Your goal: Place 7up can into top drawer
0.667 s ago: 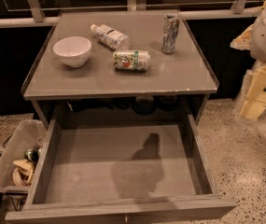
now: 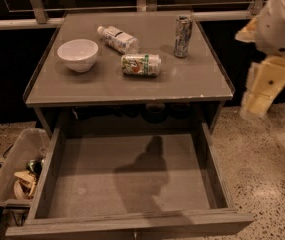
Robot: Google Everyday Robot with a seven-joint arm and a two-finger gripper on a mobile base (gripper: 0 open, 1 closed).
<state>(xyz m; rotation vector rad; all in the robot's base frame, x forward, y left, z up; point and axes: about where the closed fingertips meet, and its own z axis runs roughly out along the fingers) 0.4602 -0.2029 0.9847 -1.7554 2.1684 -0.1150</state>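
Top drawer open, bare. 7up can lies on table, ungrasped. Gripper at 3 o'clock, well apart; open and empty. Pick and place outstanding.

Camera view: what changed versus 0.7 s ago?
The claw, hanging right of the table, shifted slightly left and up, toward it. Nothing grasped or released. Unchanged: the 7up can lies on its side on the tabletop, the top drawer stands open, and the bowl, bottle and tall can sit in place.
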